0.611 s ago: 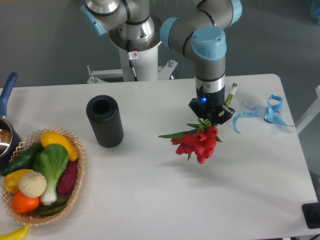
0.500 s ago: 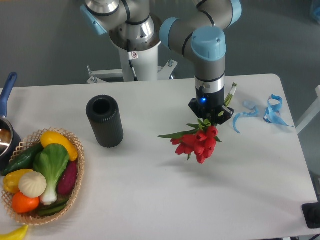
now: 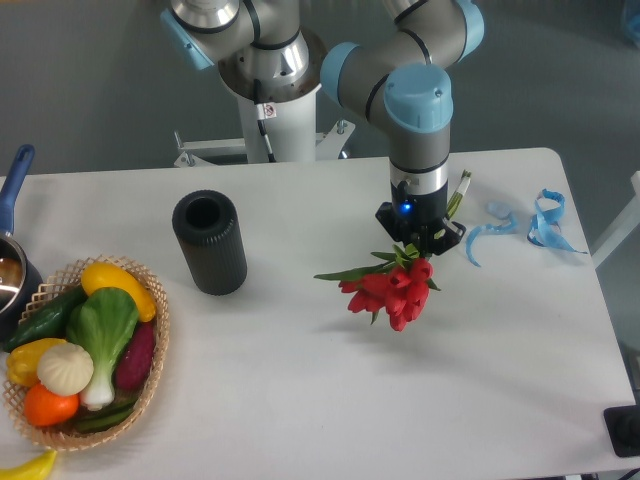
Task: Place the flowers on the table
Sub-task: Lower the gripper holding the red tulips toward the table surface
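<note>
Toward the near left corner of the table (image 3: 330,400) sits a wicker basket (image 3: 150,370) of vegetables, and behind it, left of the middle, a black cylinder (image 3: 209,243) stands upright, neither part of the job. Right of the middle, the flowers (image 3: 392,290) hang from the gripper (image 3: 418,243), whose fingers are closed on the stems above the red heads; whether the blooms touch the surface I cannot tell. By my judgement the carrying is done and the lowering and release remain, while a light-blue ribbon (image 3: 528,225) lies toward the far right corner.
</note>
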